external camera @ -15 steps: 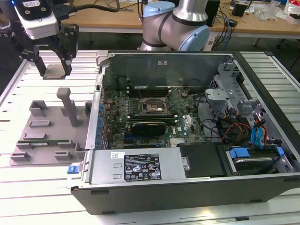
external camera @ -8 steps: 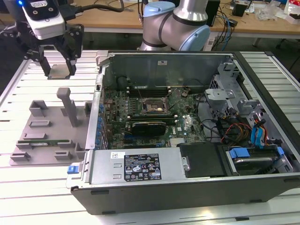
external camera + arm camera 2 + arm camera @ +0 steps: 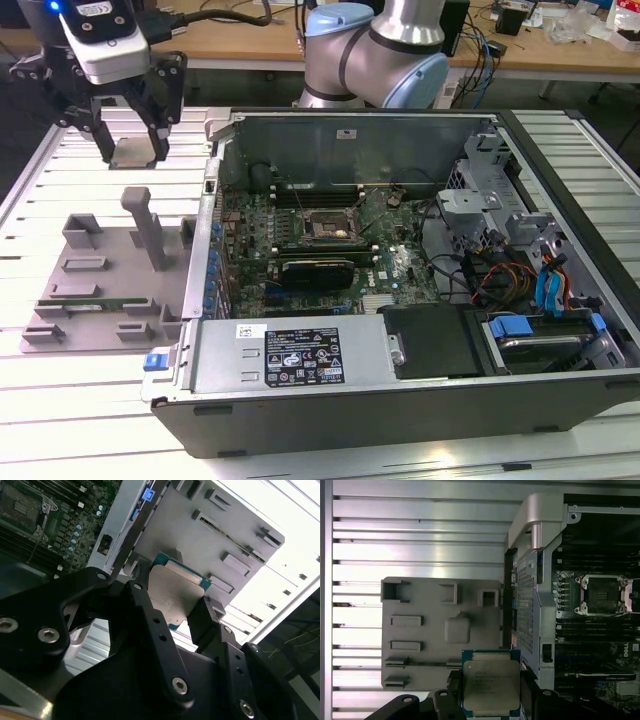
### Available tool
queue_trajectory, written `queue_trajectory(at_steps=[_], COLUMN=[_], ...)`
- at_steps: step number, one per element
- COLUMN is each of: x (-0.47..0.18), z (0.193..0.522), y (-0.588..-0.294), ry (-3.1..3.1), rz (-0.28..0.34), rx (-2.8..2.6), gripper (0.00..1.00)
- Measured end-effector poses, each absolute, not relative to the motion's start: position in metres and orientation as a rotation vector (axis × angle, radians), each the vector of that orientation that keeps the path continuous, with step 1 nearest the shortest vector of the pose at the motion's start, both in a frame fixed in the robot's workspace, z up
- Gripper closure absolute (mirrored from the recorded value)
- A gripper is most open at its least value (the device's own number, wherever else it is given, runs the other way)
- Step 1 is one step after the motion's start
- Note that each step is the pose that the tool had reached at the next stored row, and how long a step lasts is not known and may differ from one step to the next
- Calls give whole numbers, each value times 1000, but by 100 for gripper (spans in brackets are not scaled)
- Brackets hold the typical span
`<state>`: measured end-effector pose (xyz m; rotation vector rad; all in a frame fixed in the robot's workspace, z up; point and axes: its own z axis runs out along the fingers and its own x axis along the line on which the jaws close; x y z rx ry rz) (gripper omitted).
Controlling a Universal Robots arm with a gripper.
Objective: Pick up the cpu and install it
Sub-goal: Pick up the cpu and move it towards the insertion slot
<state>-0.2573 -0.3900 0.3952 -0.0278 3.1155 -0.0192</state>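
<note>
Slatted metal table [image 3: 70, 420] carries the open computer case [image 3: 400, 405] and a grey parts tray [image 3: 100, 290]. Your pickup is done, but installation is not: the socket [image 3: 325, 222] inside the case looks bare. The gripper [image 3: 132, 148] hangs outside the case near the tray, well apart from the socket, pinching the cpu [image 3: 491, 687] by opposite edges.

cpu [image 3: 491, 687]: silvery-grey top, teal-green edge. gripper [image 3: 132, 148]: black, silver screw heads. holder tray [image 3: 110, 270]: plain matte grey. table [image 3: 90, 400]: pale silver, ribbed stripe pattern. motherboard [image 3: 395, 265]: dark green. socket frame [image 3: 322, 226]: silver, dark centre. case [image 3: 350, 140]: grey inside, black outer rim. arm [image 3: 375, 50]: silver, light-blue caps. latch [image 3: 153, 361]: blue. cables [image 3: 550, 285]: blue, orange, red. label [image 3: 303, 357]: black, white print.
</note>
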Motion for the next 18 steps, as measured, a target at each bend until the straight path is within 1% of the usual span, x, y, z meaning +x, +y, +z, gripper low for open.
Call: queue_trajectory(at_steps=[18], x=[-238], z=[395], y=[-390], ry=[3116], rz=[-19], rx=[-28], gripper=[45])
